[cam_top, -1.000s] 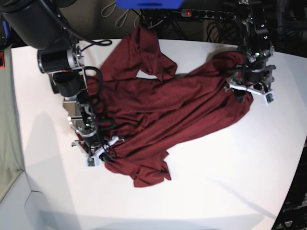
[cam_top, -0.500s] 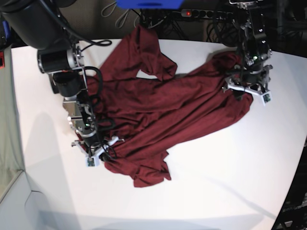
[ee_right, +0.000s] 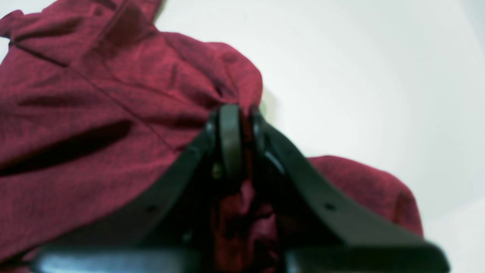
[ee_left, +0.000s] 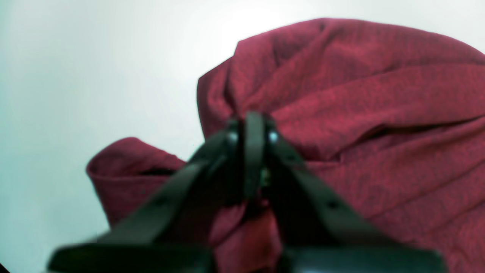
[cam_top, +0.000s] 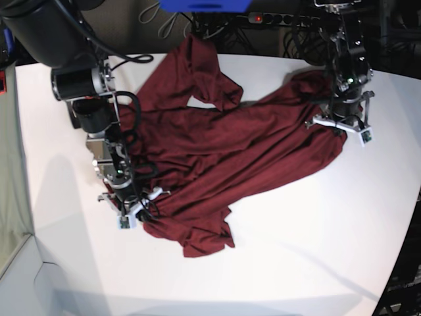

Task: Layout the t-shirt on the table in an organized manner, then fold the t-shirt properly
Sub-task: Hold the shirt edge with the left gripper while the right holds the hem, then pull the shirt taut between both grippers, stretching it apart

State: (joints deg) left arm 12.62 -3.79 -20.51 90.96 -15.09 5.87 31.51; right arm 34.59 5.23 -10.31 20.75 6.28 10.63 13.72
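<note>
left wrist view: left end effector [ee_left: 253,131] is pinched together on a bunched ridge of the t-shirt [ee_left: 379,113], cloth squeezed between the black fingers [ee_left: 231,138]; white counter [ee_left: 94,68] shows bare past that ridge.

right wrist view: right end effector [ee_right: 232,127] is clamped on a fold at the t-shirt [ee_right: 94,94] edge, fabric gathered up between the fingers [ee_right: 229,129], more cloth trailing beside and under them, bare counter [ee_right: 360,76] beyond the fold.

base view: t-shirt [cam_top: 223,158] lies crumpled, spread diagonally across the middle of the counter [cam_top: 296,250], one part flopped toward the counter's far edge. left end effector [cam_top: 339,122] sits at the t-shirt's end nearest that arm, right end effector [cam_top: 135,207] at the opposite end, well apart, cloth slack and wrinkled between them.

handling guess: light, soft knit, no stiffness, drapes and creases, may slip from a thin pinch. best hold probably at hem or shoulder corners, then pull apart to flatten; which corners are gripped, cannot tell.
</note>
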